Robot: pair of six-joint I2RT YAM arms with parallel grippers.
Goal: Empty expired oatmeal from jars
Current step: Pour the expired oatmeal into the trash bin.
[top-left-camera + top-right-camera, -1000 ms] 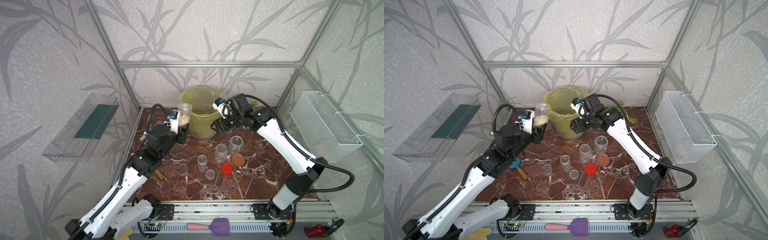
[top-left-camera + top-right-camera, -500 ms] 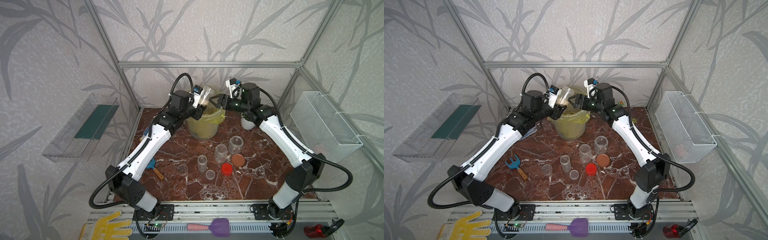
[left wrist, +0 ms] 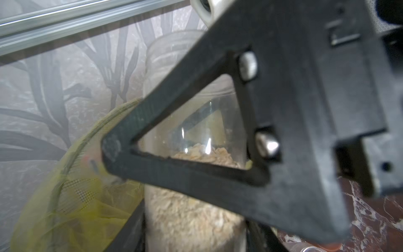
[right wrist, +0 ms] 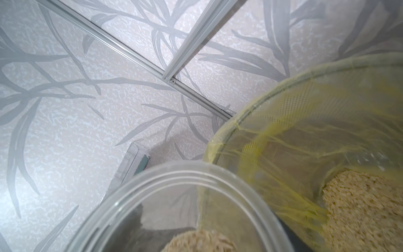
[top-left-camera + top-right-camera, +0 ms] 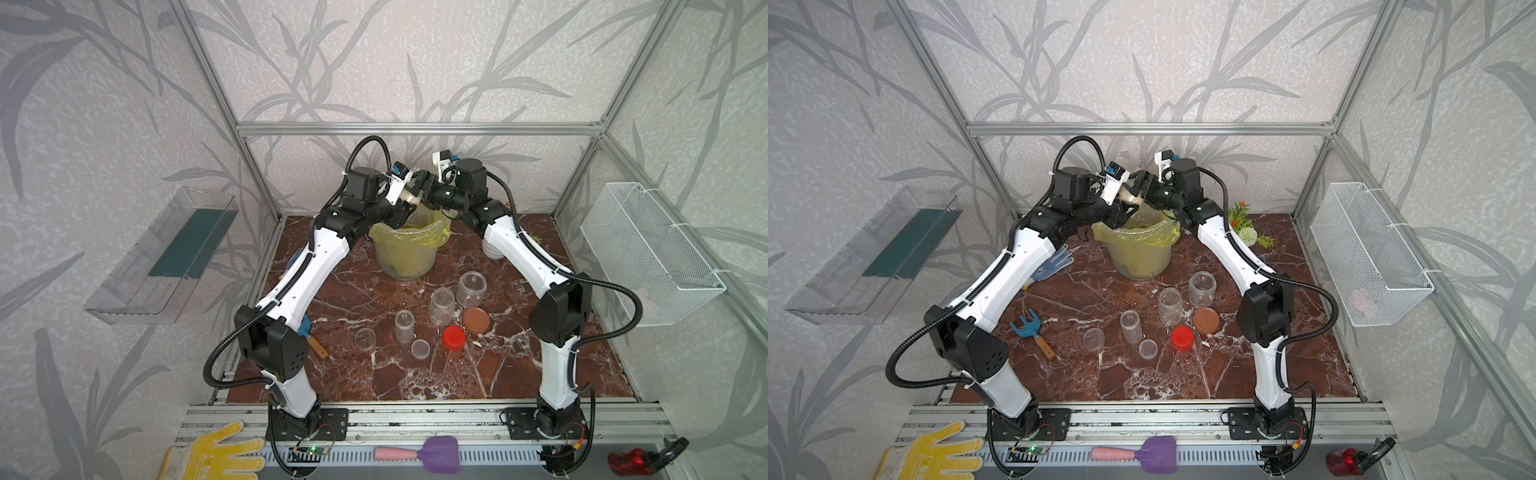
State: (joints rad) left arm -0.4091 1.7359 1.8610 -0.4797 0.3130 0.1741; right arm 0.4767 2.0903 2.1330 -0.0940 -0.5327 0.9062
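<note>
The left gripper [image 5: 402, 205] is squeezing tight on the jar [image 5: 412, 196]. It is holding the jar up high now; a moment ago it was holding it up high too. The bin [image 5: 405, 262] with the yellow bag [image 5: 436, 232] is sitting right under this gripper. The oatmeal [image 3: 189, 218] is still lying inside the jar. The right gripper [image 5: 423, 188] is coming in just beside the jar's open top, and I cannot tell if it is wide or narrow. I think the pouring is getting ready to start.
</note>
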